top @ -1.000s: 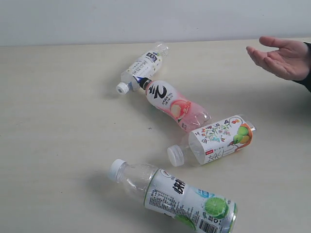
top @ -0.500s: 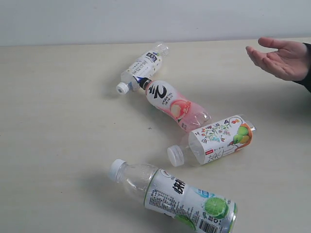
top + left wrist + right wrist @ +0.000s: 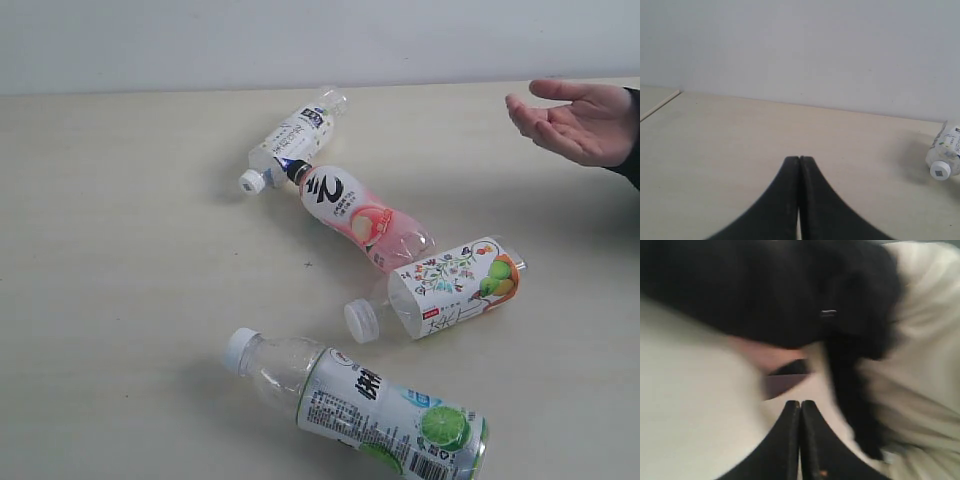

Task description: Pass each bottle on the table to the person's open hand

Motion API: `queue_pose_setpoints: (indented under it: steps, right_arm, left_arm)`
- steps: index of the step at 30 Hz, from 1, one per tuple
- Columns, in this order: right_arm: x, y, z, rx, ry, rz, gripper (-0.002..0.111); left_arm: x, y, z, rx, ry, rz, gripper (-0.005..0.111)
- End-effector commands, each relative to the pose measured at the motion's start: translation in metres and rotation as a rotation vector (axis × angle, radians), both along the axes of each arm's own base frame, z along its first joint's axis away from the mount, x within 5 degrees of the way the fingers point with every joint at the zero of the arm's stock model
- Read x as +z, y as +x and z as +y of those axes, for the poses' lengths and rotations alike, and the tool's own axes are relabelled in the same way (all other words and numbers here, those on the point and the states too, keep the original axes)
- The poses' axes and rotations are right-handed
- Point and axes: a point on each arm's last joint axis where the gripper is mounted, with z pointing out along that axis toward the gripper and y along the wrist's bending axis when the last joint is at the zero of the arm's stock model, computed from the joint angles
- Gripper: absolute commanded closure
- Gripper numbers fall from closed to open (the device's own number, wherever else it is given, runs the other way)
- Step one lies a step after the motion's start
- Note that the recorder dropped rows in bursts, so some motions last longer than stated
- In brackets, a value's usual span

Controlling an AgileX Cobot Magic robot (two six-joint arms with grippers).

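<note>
Lime bottle [image 3: 370, 405] flat on tabletop [image 3: 120, 300], cap toward exterior view's left, left pincer [image 3: 799, 159] and right pincer [image 3: 800, 402] pressed together, shown only by wrist views

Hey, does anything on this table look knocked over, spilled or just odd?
All four bottles lie on their sides on the table, scattered at different angles: lime-label bottle, fruit-drawing bottle, pink-peach bottle and slim white-and-navy bottle. The pink-peach cap seems to touch the slim one. Caps are on and no spill shows.
</note>
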Motion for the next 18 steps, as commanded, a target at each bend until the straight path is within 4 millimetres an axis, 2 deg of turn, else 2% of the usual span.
queue_pose_setpoints:
  steps: [1, 2, 5, 9, 15, 18]
  right_arm:
    - [0.004, 0.017, 0.065, 0.491, 0.601, 0.056, 0.108]
    - [0.008, 0.020, 0.077, 0.542, 0.663, 0.027, 0.108]
    - [0.007, 0.020, 0.110, 0.658, 0.684, 0.077, 0.108]
    - [0.004, 0.016, 0.144, 0.691, 0.749, 0.140, 0.108]
    - [-0.008, 0.008, 0.199, 0.850, 0.793, 0.275, 0.108]
    - [-0.020, 0.005, 0.226, 0.901, 0.823, 0.355, 0.105]
  left_arm:
    - [0.001, 0.000, 0.000, -0.006, -0.002, -0.012, 0.107]
    - [0.001, 0.000, 0.000, -0.006, -0.002, -0.012, 0.107]
    - [0.001, 0.000, 0.000, -0.006, -0.002, -0.012, 0.107]
    - [0.001, 0.000, 0.000, -0.006, -0.002, -0.012, 0.107]
    - [0.001, 0.000, 0.000, -0.006, -0.002, -0.012, 0.107]
    - [0.001, 0.000, 0.000, -0.006, -0.002, -0.012, 0.107]
